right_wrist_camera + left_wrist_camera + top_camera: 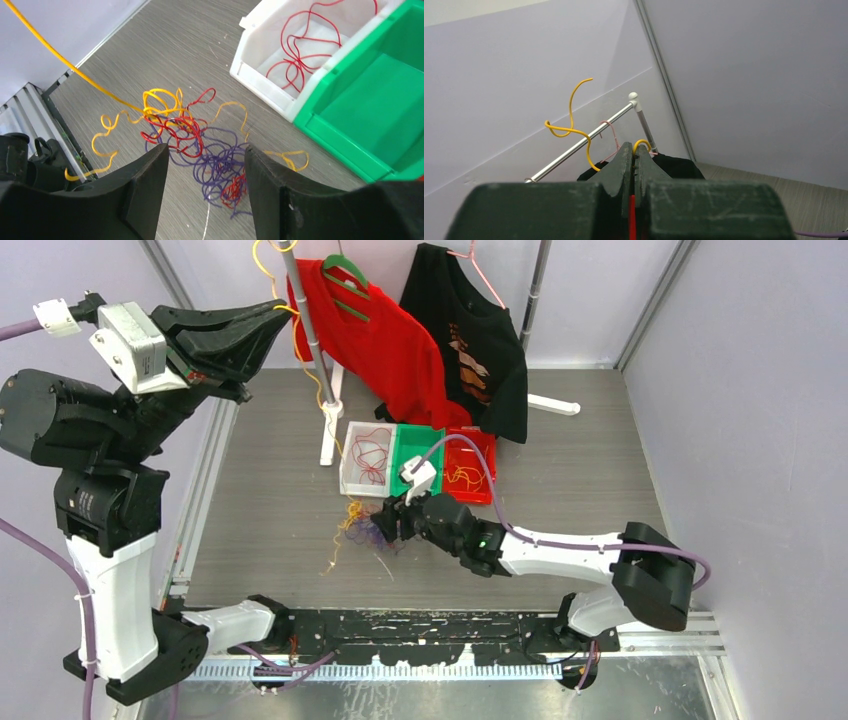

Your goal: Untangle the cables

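Note:
The cables (220, 161) lie in a tangle of red, yellow and purple strands on the grey table, seen in the top view as a small knot (362, 528). My right gripper (205, 147) hangs just above it, open, with a finger on each side of the purple and red loops and nothing held. It reaches in from the right (392, 522). High at the far left, my left gripper (283, 310) is shut on a yellow cable (642, 143). That strand (65, 62) runs taut down into the tangle, and its free end curls (571, 131) past the fingers.
Three bins stand behind the tangle. The white bin (347, 465) holds red cables, the green bin (410, 445) shows bare, and the red bin (490, 475) holds yellow ones. A clothes rack (310, 330) with a red shirt (385, 345) and a black shirt (470, 335) stands at the back.

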`<move>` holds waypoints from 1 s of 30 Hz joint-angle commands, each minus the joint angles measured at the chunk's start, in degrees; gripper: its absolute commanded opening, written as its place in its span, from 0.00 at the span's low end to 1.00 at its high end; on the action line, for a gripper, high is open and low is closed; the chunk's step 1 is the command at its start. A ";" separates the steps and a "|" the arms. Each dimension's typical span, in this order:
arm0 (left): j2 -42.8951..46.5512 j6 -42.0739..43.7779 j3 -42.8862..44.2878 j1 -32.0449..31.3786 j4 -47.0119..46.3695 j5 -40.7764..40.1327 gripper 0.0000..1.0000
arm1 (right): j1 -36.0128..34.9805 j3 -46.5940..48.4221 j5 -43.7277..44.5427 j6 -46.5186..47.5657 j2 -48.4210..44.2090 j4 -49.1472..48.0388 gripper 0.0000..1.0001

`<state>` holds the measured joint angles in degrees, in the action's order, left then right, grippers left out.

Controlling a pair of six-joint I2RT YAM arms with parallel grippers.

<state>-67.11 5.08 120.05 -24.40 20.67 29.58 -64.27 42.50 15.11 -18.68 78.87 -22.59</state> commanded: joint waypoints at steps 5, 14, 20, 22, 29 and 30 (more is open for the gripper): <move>1.54 -0.32 -0.49 -0.20 -0.93 1.04 0.00 | 0.20 6.47 -3.05 -1.69 5.26 -6.68 0.64; 1.84 -0.63 -1.44 -0.14 -0.93 1.53 0.00 | 0.20 7.90 -6.78 -4.66 9.34 -10.91 0.69; 1.68 -1.23 -1.46 -0.14 -0.91 1.86 0.00 | 0.20 9.66 -4.31 -5.01 11.46 -12.15 0.66; 1.56 -1.89 -1.33 -0.16 -0.90 2.09 0.00 | 0.20 10.09 -3.21 -4.63 12.18 -12.59 0.63; 0.94 -3.46 -1.44 -0.16 -1.04 2.74 0.00 | 0.20 11.94 -4.81 -5.44 15.35 -13.33 0.46; 0.87 -3.62 -1.33 -0.20 -1.14 2.68 0.00 | 0.20 11.63 -4.74 -5.60 15.62 -13.31 0.41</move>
<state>-66.19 3.14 118.24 -24.43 21.28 31.57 -64.12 51.88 10.57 -23.35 93.58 -32.14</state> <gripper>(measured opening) 0.010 0.475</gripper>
